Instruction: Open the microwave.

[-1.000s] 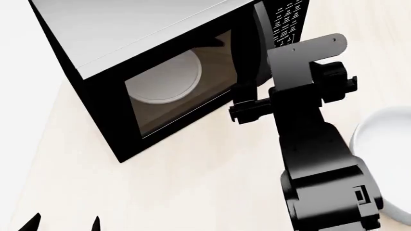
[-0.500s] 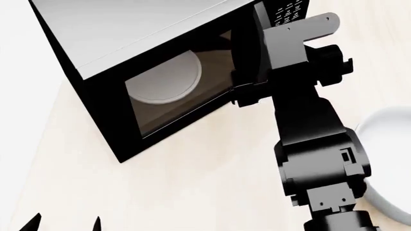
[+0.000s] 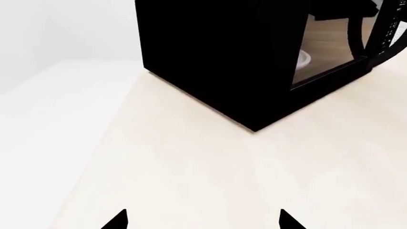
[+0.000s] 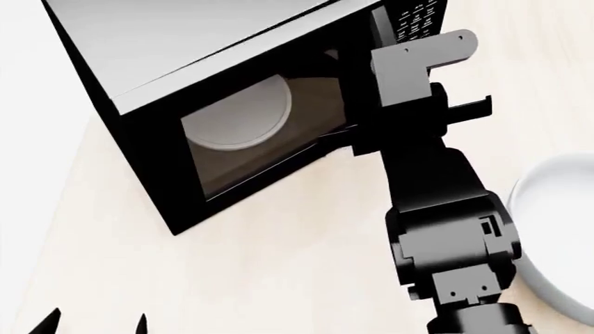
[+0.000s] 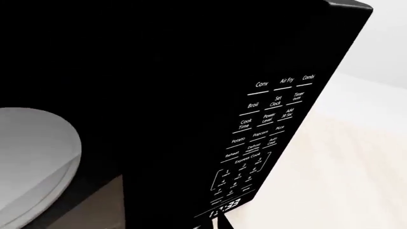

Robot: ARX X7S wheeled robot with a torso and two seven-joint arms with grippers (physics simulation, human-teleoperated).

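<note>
Microwave (image 4: pixel 195 62) sits on the pale table (image 4: pixel 278 264) directly ahead of my right hand (image 4: pixel 357 136), grey top up, windowed door facing me. From the head camera my right arm reaches up to the door's edge, between window and keypad (image 4: pixel 413 21); the hand is pressed against that edge, but the wrist bracket and arm cover its fingers, so I cannot tell whether it is spread or clamped. The door's near edge stands slightly out from the body beside the hand. Through the glass, just beyond the hand, lies the white turntable (image 4: pixel 243 115). My right wrist camera is tight on the front: white-labelled keypad (image 5: pixel 267 129) beside the hand, turntable (image 5: pixel 32 157) on its other side. My left hand (image 3: pixel 202 220) hovers low over the table, well short of the microwave (image 3: pixel 216 52), fingertips apart with nothing between them. A white dish (image 4: pixel 557 223) rests on the table beside my right forearm.
</note>
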